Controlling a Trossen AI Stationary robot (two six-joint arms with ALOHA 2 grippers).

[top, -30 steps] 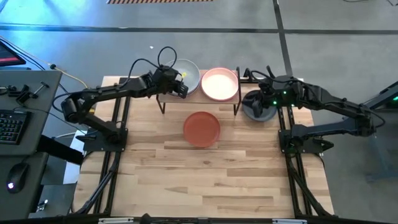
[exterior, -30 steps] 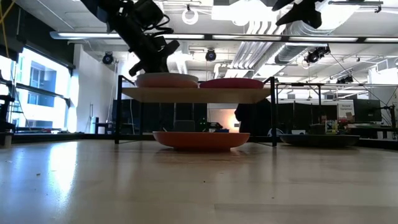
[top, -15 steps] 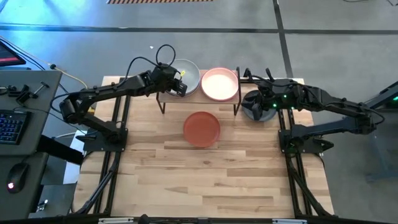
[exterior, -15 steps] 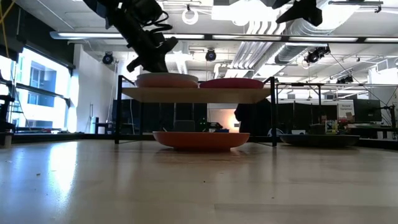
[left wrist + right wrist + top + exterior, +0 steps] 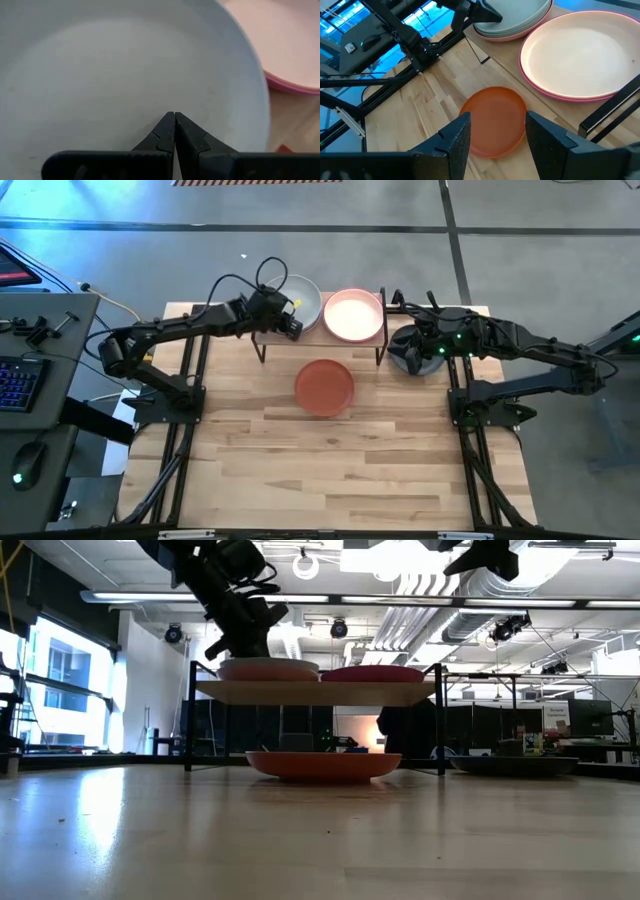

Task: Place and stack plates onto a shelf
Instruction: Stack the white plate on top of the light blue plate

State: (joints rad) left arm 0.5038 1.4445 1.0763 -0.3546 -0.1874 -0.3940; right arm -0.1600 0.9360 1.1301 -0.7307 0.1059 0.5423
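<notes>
The shelf [image 5: 320, 692] carries two stacks of plates. The left stack has a pale grey-white plate [image 5: 303, 299] on top, and the right stack has a light pink plate [image 5: 354, 314] on top. A terracotta plate [image 5: 324, 386] lies on the table in front of the shelf. A dark grey plate [image 5: 418, 359] lies to the right of the shelf. My left gripper [image 5: 292, 326] is shut over the near part of the grey-white plate [image 5: 125, 75]. My right gripper [image 5: 495, 135] is open and empty, high above the dark grey plate [image 5: 515, 764]. My left gripper's shut fingertips [image 5: 174, 131] point down and forward at the inside of the pale grey-white plate, near its near rim. I cannot tell whether they touch it. The plate lies flat on top of the left stack.
The shelf's black legs [image 5: 262, 348] stand on either side of the terracotta plate. The wide wooden tabletop [image 5: 330, 470] stretches toward the near edge. A desk with a keyboard [image 5: 18, 380] stands to the left of the table.
My left gripper has shifted slightly over the left stack, a little toward the far edge and back, and has stayed shut. The plates have kept still.
</notes>
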